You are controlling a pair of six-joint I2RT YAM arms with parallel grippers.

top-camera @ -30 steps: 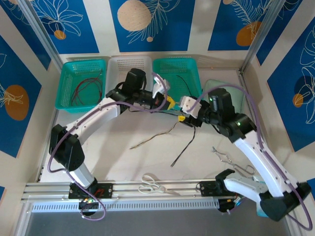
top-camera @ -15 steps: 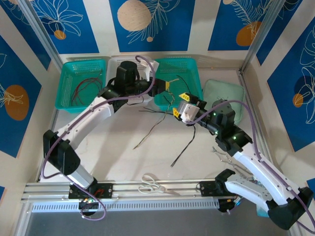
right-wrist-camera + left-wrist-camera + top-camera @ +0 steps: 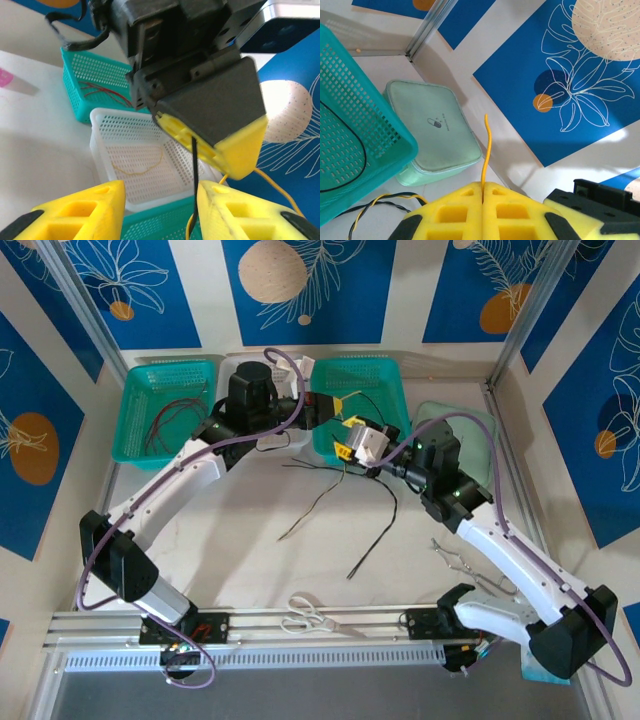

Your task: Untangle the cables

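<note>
**Left gripper pinches a yellow cable beside the teal basket**

The only marking is a small capsule-like icon on the pouch [image 3: 437, 125], with a line of print under it that is too small to read. The pouch is soft and mint-green, with rounded corners and a seam round its edge. It lies just beside the right basket [image 3: 350, 135], a teal plastic tray with perforated walls.

The left gripper [image 3: 483, 187] has blocky yellow fingers with square recesses. They are pressed together on a thin yellow cable [image 3: 486, 145], which stands up from the seam between them. In the right wrist view a black cable [image 3: 194, 165] hangs from those same closed tips. It drops between the fingers of the right gripper [image 3: 160, 212], which stand spread apart. Whether it touches either finger cannot be told.

A twisted pair [image 3: 367, 205] of yellow and black runs below the left gripper. Loose cables [image 3: 320, 495], thin, black and tan, lie on the white table [image 3: 240, 570] between the arms. Red cables [image 3: 165, 420] sit in the left basket [image 3: 165, 366], also teal mesh. A tan cable [image 3: 140, 167] curves across the floor of the white basket [image 3: 107, 127]. Scissors [image 3: 315, 615] lie near the front rail.
</note>
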